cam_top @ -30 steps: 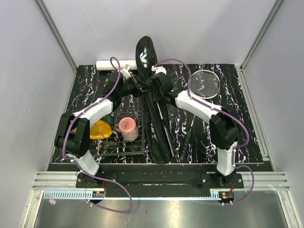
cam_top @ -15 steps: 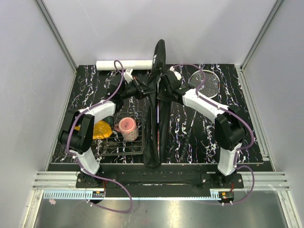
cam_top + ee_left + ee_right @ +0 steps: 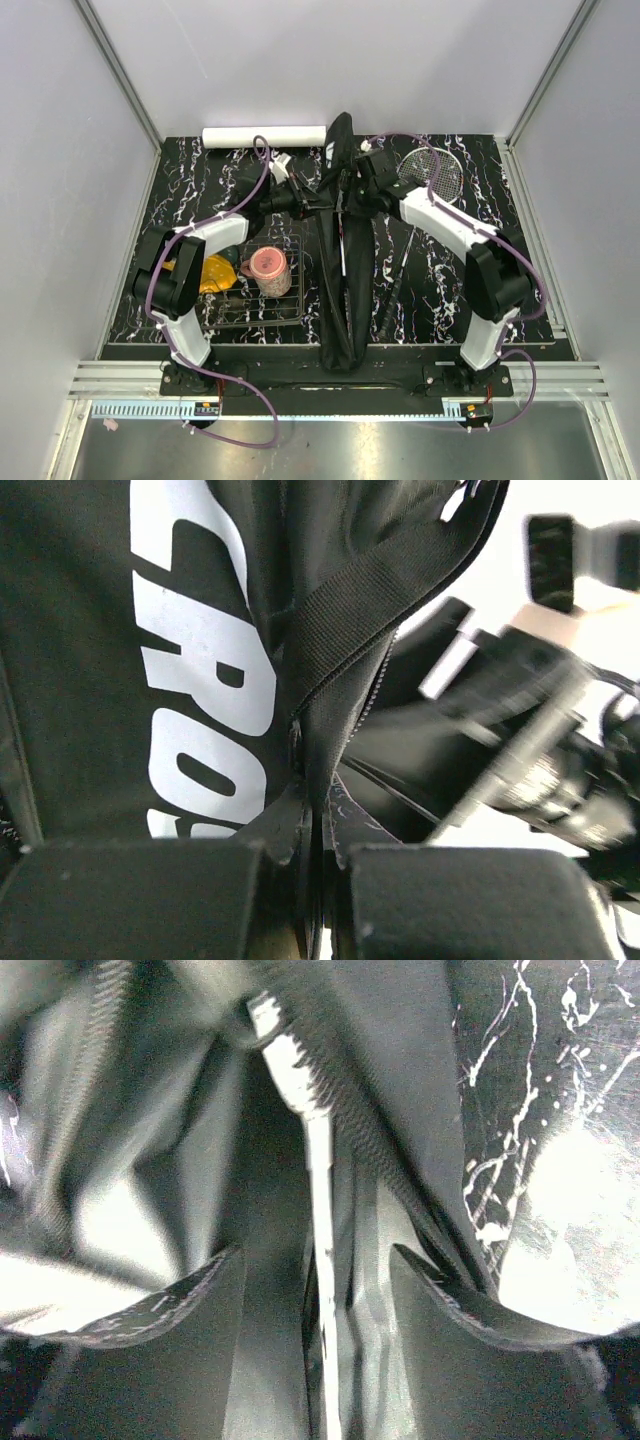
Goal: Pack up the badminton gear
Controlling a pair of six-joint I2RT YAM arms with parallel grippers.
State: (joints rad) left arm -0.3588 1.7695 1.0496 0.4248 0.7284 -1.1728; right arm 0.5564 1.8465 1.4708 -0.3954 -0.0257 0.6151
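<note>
From the top camera, the black bag (image 3: pixel 338 300) lay lengthwise down the middle of the marbled black table (image 3: pixel 200 190). Its far end was raised near the back wall and its near end reached the front edge. The left gripper (image 3: pixel 305 198) met the bag's left edge at its upper part, and the right gripper (image 3: pixel 353 195) met it from the other side, just across from the left one. A white tube (image 3: pixel 265 135) lay along the far edge, left of the bag. A racket (image 3: pixel 432 172) lay to the right of the bag, its strung head at the far side and its dark shaft running toward the near edge. Left of the bag, a pink cup (image 3: pixel 268 268) and a yellow-black object (image 3: pixel 212 272) sat on a wire rack (image 3: pixel 250 305).

In the left wrist camera, the bag (image 3: pixel 90 630) filled the left and middle of the frame, showing the white letters "CRO". The left gripper (image 3: pixel 315 855) had its fingers (image 3: pixel 130 900) pressed together on the webbing edge beside the zipper. The right arm showed blurred beyond.

In the right wrist camera, the right gripper (image 3: pixel 315 1270) had bag fabric (image 3: pixel 180 1160) and a pale strip (image 3: pixel 318 1210) between its fingers (image 3: pixel 470 1305). They were open and not clamping it.
</note>
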